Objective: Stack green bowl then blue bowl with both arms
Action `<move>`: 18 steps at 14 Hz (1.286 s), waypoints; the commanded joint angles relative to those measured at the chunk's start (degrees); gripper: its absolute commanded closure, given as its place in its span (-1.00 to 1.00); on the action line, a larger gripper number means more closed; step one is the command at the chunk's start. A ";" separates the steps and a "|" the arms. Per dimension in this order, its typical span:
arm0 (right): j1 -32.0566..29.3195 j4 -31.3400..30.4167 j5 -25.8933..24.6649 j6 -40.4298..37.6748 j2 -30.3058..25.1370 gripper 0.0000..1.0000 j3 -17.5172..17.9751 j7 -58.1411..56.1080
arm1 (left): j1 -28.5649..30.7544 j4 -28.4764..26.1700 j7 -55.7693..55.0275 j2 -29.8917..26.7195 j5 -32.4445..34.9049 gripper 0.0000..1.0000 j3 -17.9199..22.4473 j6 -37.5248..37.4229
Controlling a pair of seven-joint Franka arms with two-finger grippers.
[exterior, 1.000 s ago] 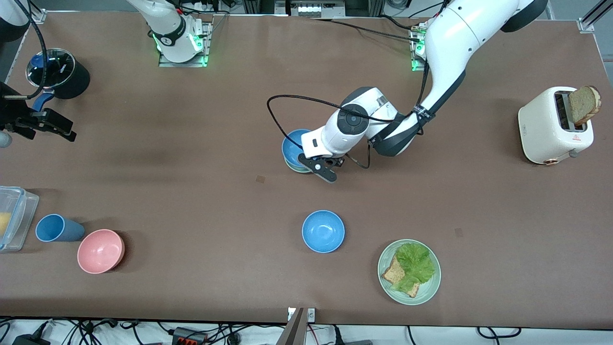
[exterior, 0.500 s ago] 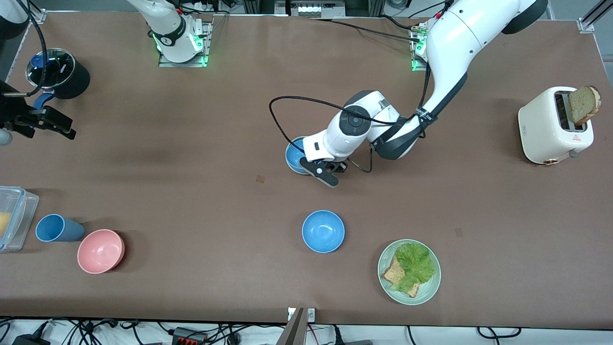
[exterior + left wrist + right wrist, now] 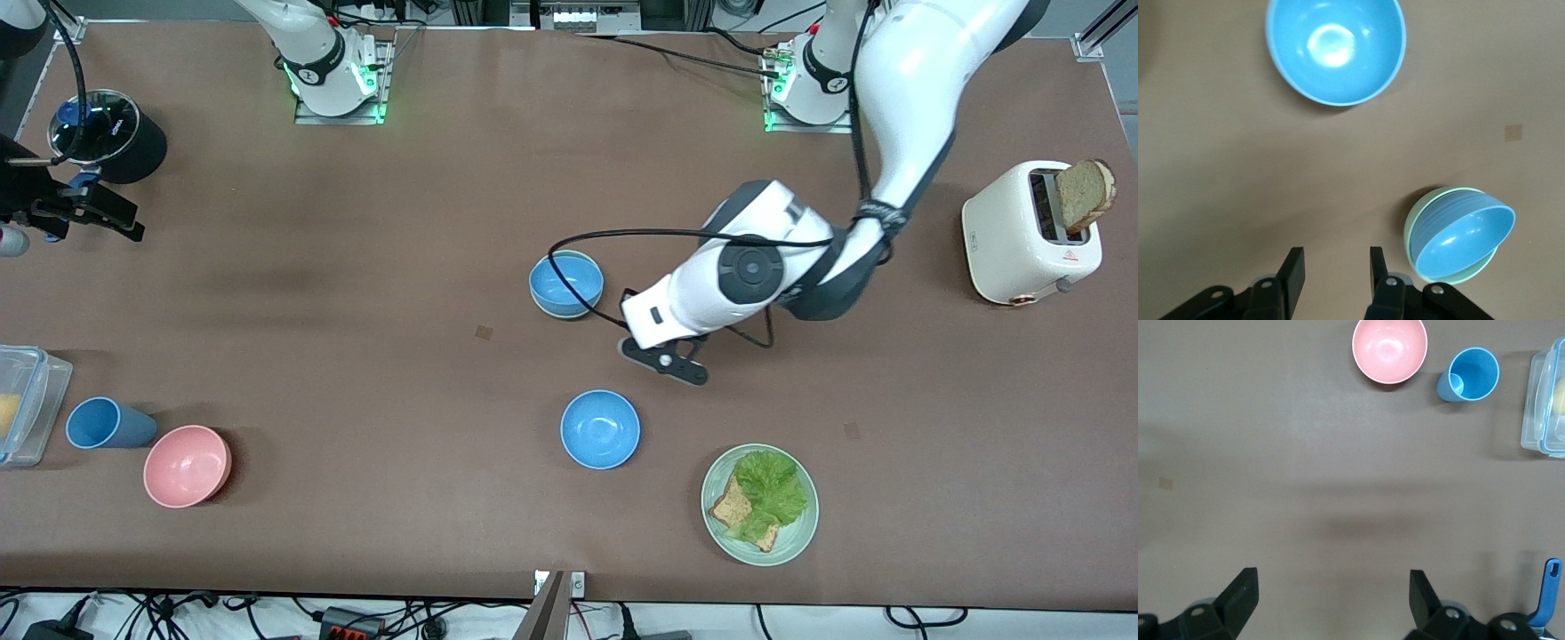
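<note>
Front view shows the blue bowl [image 3: 565, 283] nested inside the green bowl [image 3: 569, 311], of which only a thin mint rim peeks out; the stack sits mid-surface, farther from the front camera than a second blue bowl [image 3: 600, 428]. In the left wrist view the nested blue bowl [image 3: 1463, 243] sits tilted in the green bowl [image 3: 1413, 227], with the second blue bowl [image 3: 1335, 49] well apart from it.

The left end effector [image 3: 663, 360] hangs over bare surface [image 3: 356, 356] between the stack and the second blue bowl, toward the left arm's end. Its fingers [image 3: 1292, 274] stand parted with nothing between them and touch nothing.

The right end effector [image 3: 84, 211] is over the right arm's end of the surface, partly cut off by the frame edge, and waits there. In the right wrist view its fingers [image 3: 1243, 590] are spread wide and empty.

Near the front camera lies a pale green plate [image 3: 758, 504] with lettuce and toast. A white toaster [image 3: 1022, 233] with a bread slice stands at the left arm's end. A pink bowl [image 3: 187, 465], a blue cup [image 3: 105, 422] and a clear container [image 3: 27, 404], cut off at the edge, sit at the right arm's end, with a black pot [image 3: 111, 135] farther from the camera.
</note>
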 commanded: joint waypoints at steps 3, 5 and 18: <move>-0.21 -3.30 0.44 4.58 -1.41 -1.00 0.20 -0.07 | 4.43 0.73 0.95 -2.58 -1.16 -0.45 -0.56 -4.05; -0.21 -6.55 0.44 6.69 -2.98 -1.00 0.20 -0.15 | 5.41 0.73 1.04 -3.01 -1.07 -1.00 -0.56 -4.84; -0.30 -2.43 0.35 4.16 -2.64 -1.00 0.20 -0.77 | 4.28 -14.99 7.96 -32.00 -17.86 -1.00 25.16 -12.49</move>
